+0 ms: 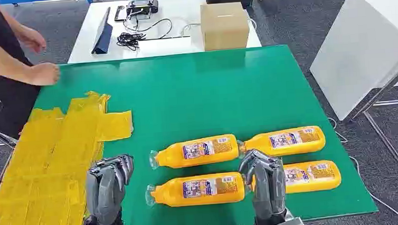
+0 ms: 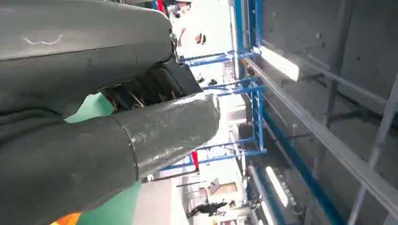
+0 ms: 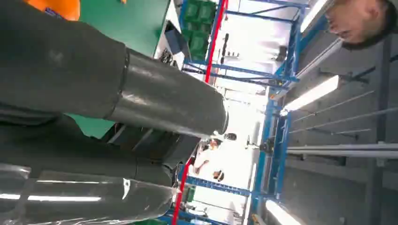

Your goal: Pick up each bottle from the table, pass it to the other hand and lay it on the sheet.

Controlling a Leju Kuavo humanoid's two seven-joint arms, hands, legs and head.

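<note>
The near left bottle [image 1: 197,191], lying lengthwise from nine to three o'clock, is flanked at three by the empty, loosely curled right hand [image 1: 265,179].

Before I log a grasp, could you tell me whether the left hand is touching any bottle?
Apart. The head view shows bare green table between the left hand and the nearest bottle.

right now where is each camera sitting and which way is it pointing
Head view: high on the body, facing forward and down at the green table, four orange bottles, yellow sheet; left hand and right hand rise from below.
Left wrist view: behind the left hand, facing up toward blue racks and ceiling.
Right wrist view: behind the right hand, likewise facing upward.
Shared: all three catch green table; both wrist views show blue racks.
</note>
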